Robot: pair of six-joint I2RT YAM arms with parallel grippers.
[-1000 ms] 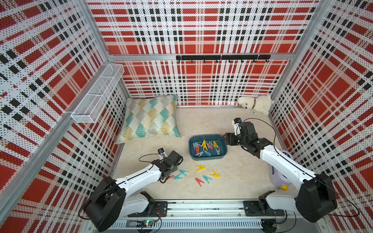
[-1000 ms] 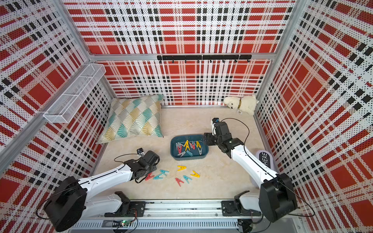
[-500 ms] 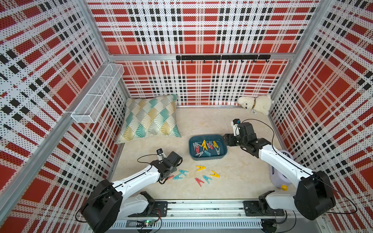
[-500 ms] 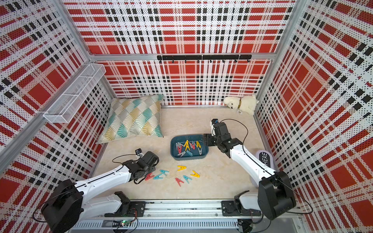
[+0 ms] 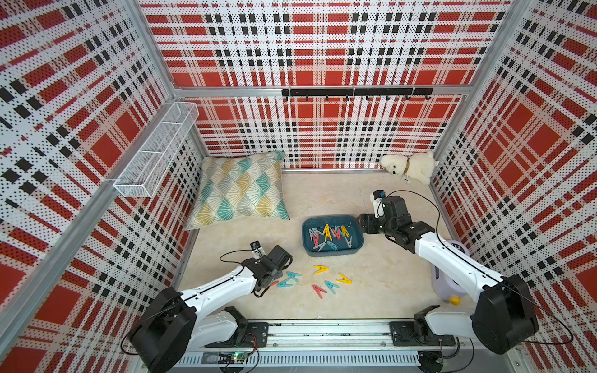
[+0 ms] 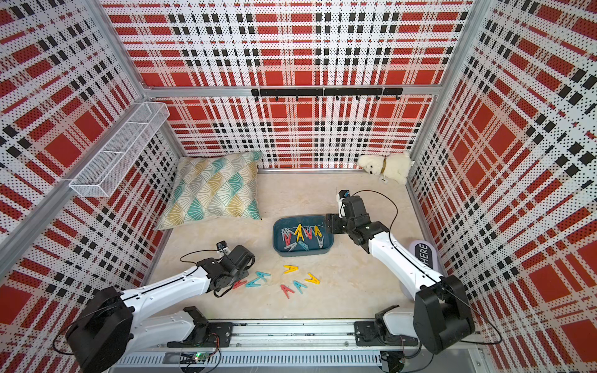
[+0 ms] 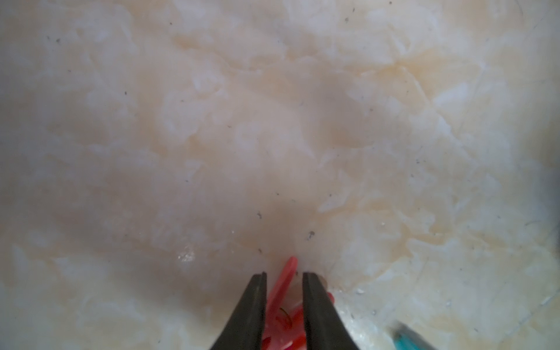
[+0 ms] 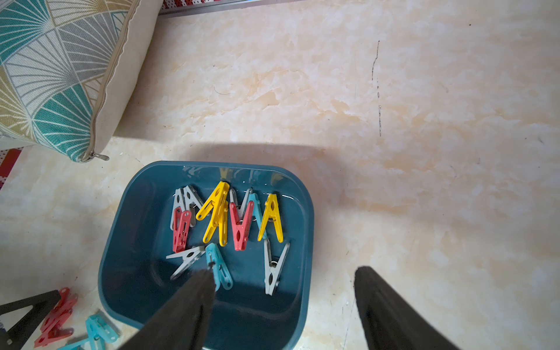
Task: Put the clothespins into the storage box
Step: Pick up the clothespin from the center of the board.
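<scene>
Grasp step: left fingers point(image 7: 257, 291) part open around a red clothespin point(image 7: 283, 285); right fingers point(image 8: 188, 303) spread. Next, likely a grip and a lift toward the storage box point(image 5: 332, 253).

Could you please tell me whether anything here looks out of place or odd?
Only unfinished work: seven clothespins lie loose on the table outside the storage box, and the left pincer is part open around a red one.

Left claw point(image 7: 285, 274) low, part open over red clothespin point(image 7: 283, 291); right claw point(image 8: 285, 271) wide open, hovering.
</scene>
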